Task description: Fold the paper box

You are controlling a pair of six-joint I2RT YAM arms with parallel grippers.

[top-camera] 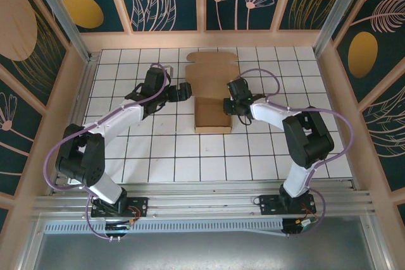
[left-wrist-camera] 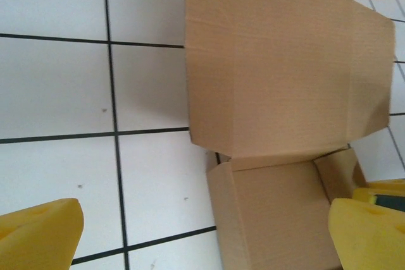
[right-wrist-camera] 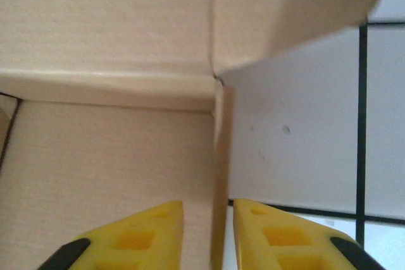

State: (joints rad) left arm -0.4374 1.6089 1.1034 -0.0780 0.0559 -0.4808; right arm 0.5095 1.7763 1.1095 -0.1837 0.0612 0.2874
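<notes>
Paper box (top-camera: 212, 115): light, thin card, stiff in its flat panels, bending at creases. Right gripper (right-wrist-camera: 209, 219) jaws stand nearly together astride its side wall; whether they pinch it cannot be told. Left gripper (left-wrist-camera: 202, 226) jaws gape alongside. Best hold: wall near a corner.

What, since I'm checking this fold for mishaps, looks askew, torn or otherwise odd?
Nothing stands out. The paper box sits square to the tiled table, lid lying flat, no tears visible. The right gripper straddles its right wall; the left gripper hangs open beside it.
</notes>
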